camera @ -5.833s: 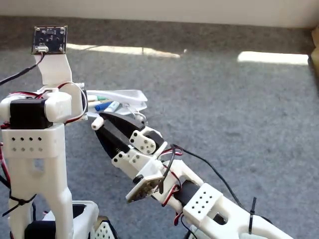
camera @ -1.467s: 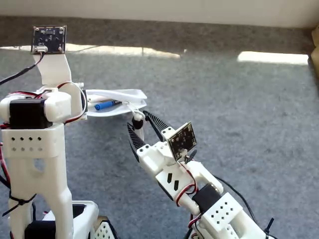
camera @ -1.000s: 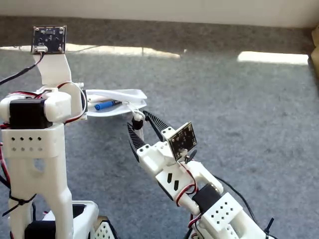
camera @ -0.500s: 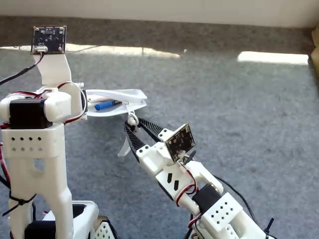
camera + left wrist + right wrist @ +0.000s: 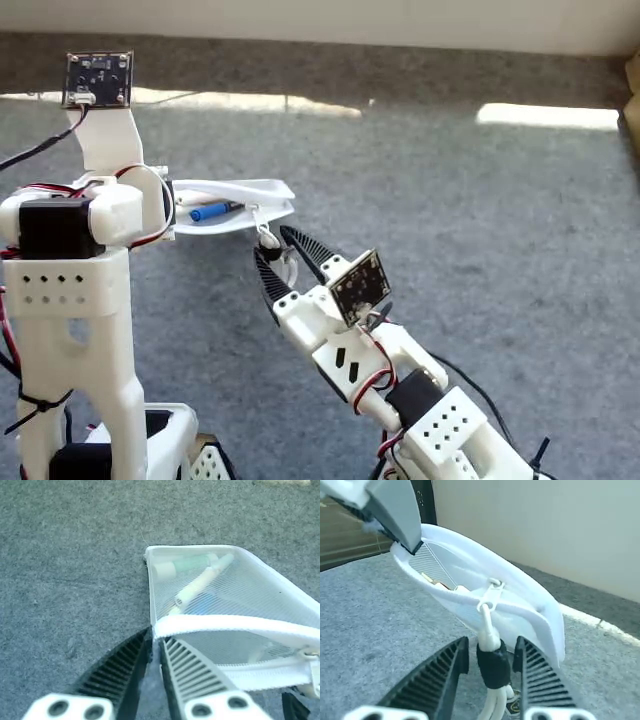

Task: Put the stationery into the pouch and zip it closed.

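Noted left gripper (image 5: 156,639) clamped on white mesh pouch (image 5: 235,595) rim; right gripper (image 5: 491,641) narrowly parted around black cylindrical zipper pull (image 5: 493,666).

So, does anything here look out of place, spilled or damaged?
Nothing spilled or damaged. The pouch gapes open with pens inside; the left gripper pinches its rim, and the right gripper straddles the zipper pull without closing on it.

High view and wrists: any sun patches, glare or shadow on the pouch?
High view: sunlit strips lie on the carpet by the far wall, off the pouch; no glare on it. Left wrist view: mesh is free of glare, pens show through. Right wrist view: the pouch's white rim is brightly lit, a sunlit strip on the carpet behind.
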